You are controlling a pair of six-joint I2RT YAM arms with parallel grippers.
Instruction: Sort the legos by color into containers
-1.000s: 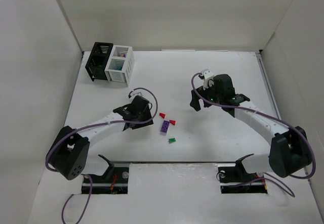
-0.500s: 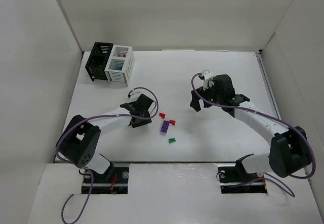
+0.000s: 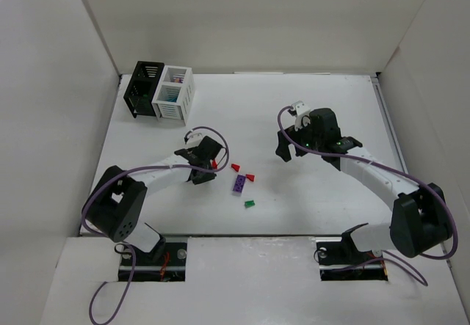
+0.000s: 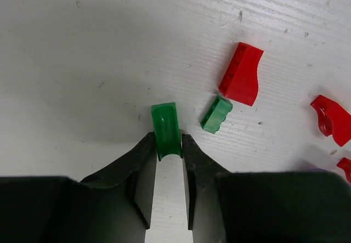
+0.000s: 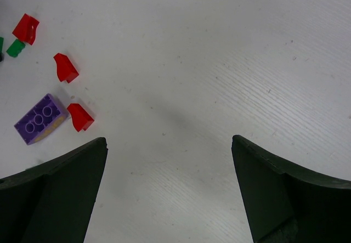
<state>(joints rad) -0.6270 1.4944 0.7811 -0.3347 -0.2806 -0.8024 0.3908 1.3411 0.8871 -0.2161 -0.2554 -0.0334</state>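
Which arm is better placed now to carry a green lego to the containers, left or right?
Left. The left gripper is shut on a green lego, and the black container and white container stand on its side of the table. The right gripper is open and holds nothing.

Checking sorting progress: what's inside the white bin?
Teal and pinkish bits show inside the white bin; its slatted walls cover the rest, so no count.

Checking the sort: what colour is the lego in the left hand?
Green lego, clearest in the left wrist view.
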